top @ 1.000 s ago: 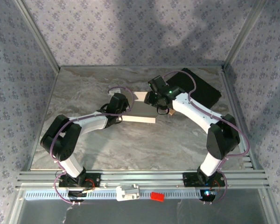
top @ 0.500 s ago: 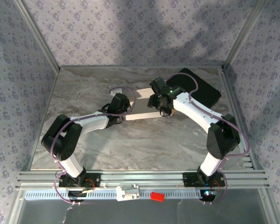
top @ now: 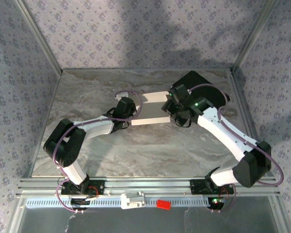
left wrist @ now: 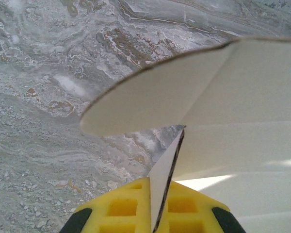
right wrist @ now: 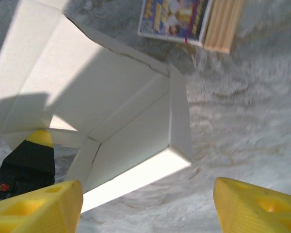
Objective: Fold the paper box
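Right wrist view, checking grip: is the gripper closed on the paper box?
No, the right gripper stands wide open, pinching nothing.

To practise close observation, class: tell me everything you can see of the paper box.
The paper box is plain white thin card, creased into panels with a rounded flap, partly folded up into walls. The left gripper pinches one flap; the right gripper stands open at its other end, not touching.

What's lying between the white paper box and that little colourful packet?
Nothing: only a bare strip of marble table separates the paper box from the packet, as the right wrist view shows.
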`<state>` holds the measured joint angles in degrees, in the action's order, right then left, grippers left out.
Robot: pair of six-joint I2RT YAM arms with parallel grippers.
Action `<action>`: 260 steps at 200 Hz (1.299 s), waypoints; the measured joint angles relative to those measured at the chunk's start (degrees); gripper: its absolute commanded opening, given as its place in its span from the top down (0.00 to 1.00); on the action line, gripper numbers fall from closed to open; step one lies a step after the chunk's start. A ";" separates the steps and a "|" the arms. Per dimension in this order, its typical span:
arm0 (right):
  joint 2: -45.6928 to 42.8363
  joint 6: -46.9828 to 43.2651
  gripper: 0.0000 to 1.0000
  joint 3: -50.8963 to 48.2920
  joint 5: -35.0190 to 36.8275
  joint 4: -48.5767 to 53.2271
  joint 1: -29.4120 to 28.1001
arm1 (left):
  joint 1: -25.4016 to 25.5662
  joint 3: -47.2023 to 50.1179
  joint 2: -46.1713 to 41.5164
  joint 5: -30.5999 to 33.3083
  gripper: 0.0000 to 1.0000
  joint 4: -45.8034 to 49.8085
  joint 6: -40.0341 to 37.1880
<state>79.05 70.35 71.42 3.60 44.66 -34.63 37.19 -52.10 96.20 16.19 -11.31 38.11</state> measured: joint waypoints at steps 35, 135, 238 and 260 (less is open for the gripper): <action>0.66 8.11 0.27 -0.24 -3.37 -3.82 -0.59 | 1.18 -0.17 -0.02 1.49 1.00 0.22 -0.61; -2.05 16.24 0.36 -12.02 -9.79 -16.72 -1.03 | 8.35 7.72 -4.22 11.21 1.00 -7.48 -3.19; 7.06 28.17 0.33 5.97 -6.38 -15.02 1.46 | 12.39 9.94 -4.24 18.73 1.00 -11.06 -3.56; 11.37 30.05 0.36 11.96 -7.85 -10.21 2.67 | 12.79 9.94 -4.24 19.32 1.00 -11.02 -3.56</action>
<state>90.41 100.40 83.37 -4.25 34.46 -31.97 49.98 -42.15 91.96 35.51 -22.33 34.54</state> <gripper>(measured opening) 0.652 0.063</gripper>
